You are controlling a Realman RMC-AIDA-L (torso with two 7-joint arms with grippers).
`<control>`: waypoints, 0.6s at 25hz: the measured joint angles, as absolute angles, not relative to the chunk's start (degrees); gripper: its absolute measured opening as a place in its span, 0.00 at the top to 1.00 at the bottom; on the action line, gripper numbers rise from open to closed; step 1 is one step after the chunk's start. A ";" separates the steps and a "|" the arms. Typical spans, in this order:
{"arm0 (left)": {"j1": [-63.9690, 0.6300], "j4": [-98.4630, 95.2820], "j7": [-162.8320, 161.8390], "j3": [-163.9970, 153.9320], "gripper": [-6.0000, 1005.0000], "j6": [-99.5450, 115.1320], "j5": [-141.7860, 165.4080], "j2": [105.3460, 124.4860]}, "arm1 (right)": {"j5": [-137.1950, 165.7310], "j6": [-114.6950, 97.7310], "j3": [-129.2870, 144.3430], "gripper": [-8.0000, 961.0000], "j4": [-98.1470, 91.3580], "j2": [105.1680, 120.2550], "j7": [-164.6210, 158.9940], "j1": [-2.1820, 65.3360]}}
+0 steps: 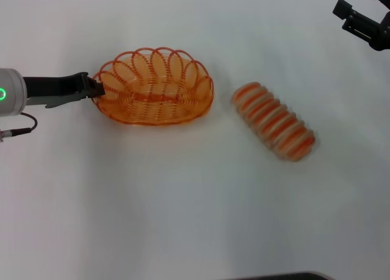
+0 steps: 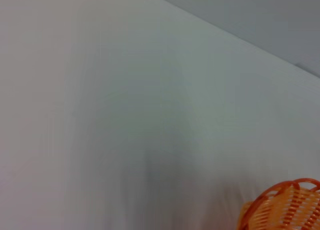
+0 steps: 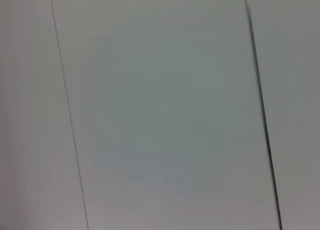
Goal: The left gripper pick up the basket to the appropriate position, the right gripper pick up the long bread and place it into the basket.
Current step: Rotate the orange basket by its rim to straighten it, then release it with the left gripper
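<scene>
1. While the left gripper (image 1: 97,89) holds the basket (image 1: 155,88) by its left rim, move it gently; the long bread (image 1: 274,121) lies apart to the right, and the right gripper (image 1: 359,21) waits far off, spread wide.
2. From the left wrist, only the basket's edge (image 2: 282,207) shows.
3. From the right wrist, nothing useful shows.

On my right wrist feed I see only a plain pale grey-white flat surface (image 3: 160,115) filling the picture. A thin faint grey line (image 3: 69,115) crosses it lengthwise near one edge, and a darker, thicker line (image 3: 262,115) runs roughly parallel near the other. I cannot tell what the surface is.
</scene>
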State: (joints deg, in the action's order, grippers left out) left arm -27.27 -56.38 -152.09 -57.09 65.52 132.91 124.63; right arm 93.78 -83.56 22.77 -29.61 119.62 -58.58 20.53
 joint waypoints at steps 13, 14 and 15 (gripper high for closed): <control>-26.64 -56.24 -154.42 -59.99 0.92 62.81 132.47 124.62 | 93.80 -83.56 22.85 0.05 -29.56 119.61 -58.53 20.56; -26.56 -56.23 -154.45 -60.00 0.92 62.75 132.29 124.62 | 93.83 -83.57 22.85 0.05 -29.55 119.61 -58.53 20.56; -26.50 -56.23 -154.45 -60.00 0.92 62.71 132.08 124.62 | 93.88 -83.57 22.85 0.05 -29.54 119.61 -58.53 20.56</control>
State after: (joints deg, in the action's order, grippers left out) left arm -26.50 -56.23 -154.45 -60.00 62.71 132.08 124.62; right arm 93.88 -83.57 22.85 -29.54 119.61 -58.53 20.56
